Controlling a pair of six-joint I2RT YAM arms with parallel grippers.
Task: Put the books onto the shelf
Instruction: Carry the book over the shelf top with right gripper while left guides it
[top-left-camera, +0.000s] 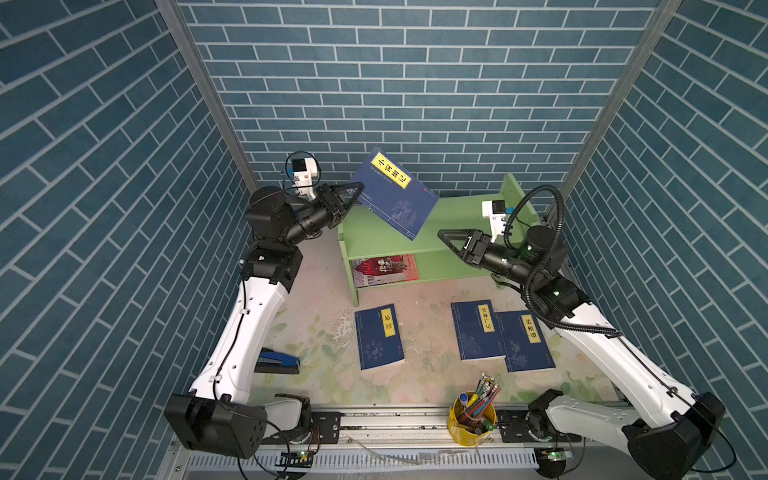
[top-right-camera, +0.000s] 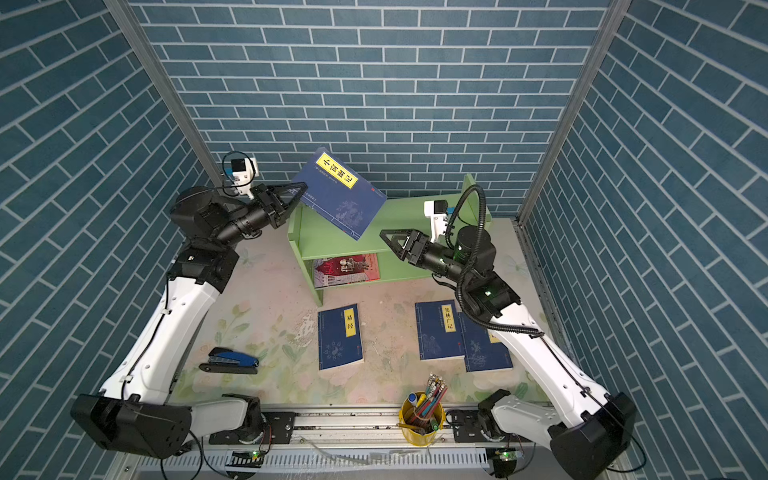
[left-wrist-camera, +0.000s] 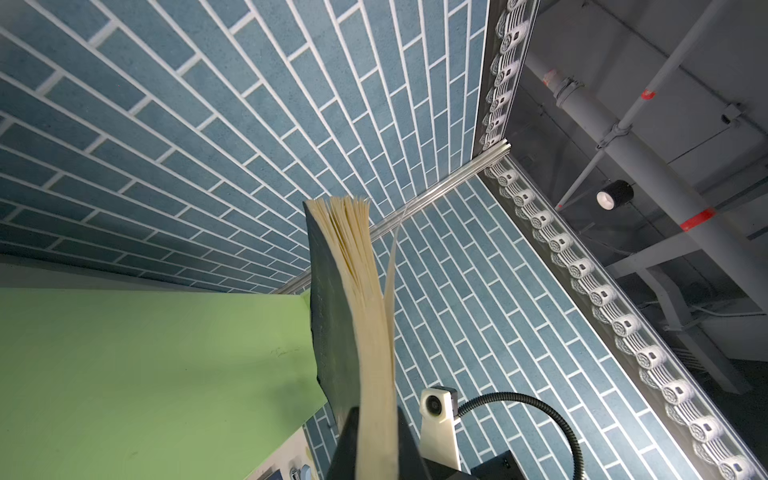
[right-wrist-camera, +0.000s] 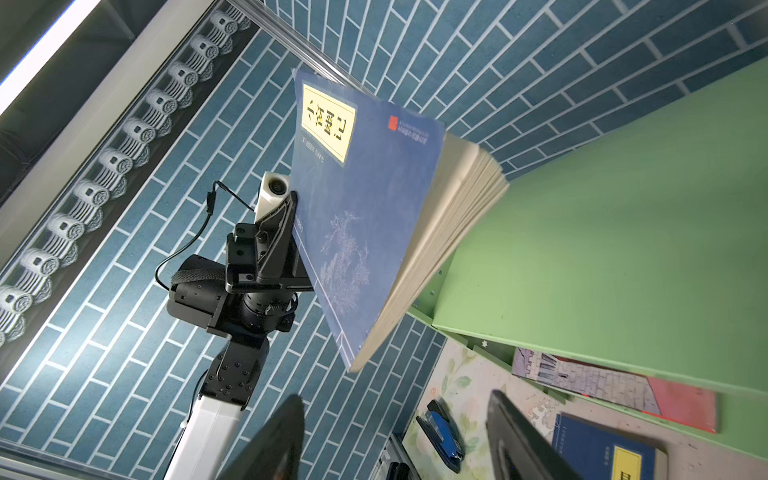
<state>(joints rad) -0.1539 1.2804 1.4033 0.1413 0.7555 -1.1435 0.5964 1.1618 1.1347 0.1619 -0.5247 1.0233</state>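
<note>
- While the left gripper (top-left-camera: 353, 193) is clamped on one edge of the held navy book (top-left-camera: 395, 195) in a top view, that book hangs tilted above the left end of the green shelf (top-left-camera: 465, 208).
- Near the book's low corner hovers the right gripper (top-left-camera: 449, 237), its jaws spread wide with nothing between them.
- On the shelf's lower tier the red-covered book (top-left-camera: 384, 270) lies flat. On the table (top-left-camera: 424, 324) in front lie the lone navy book (top-left-camera: 379, 337) and, further right, the overlapping navy book (top-left-camera: 478, 330), which rests on the edge of the rightmost navy book (top-left-camera: 525, 343).
- Both top views agree on the left gripper (top-right-camera: 299, 189), held navy book (top-right-camera: 338, 193), right gripper (top-right-camera: 388, 237) and shelf (top-right-camera: 407, 212). The right arm covers part of the rightmost navy book (top-right-camera: 484, 353).
- From the left wrist, the held navy book (left-wrist-camera: 365, 311) shows edge-on with its cream pages fanned, pinched between the black fingers (left-wrist-camera: 343, 453), and the shelf (left-wrist-camera: 145, 374) is beside it.
- From the right wrist, the right gripper (right-wrist-camera: 395, 444) shows its fingers (right-wrist-camera: 274, 440) far apart and empty. The held navy book (right-wrist-camera: 365, 208) turns its cover to the camera, the red-covered book (right-wrist-camera: 623, 386) lies under the top board, and a blue stapler (right-wrist-camera: 442, 432) sits nearby.
</note>
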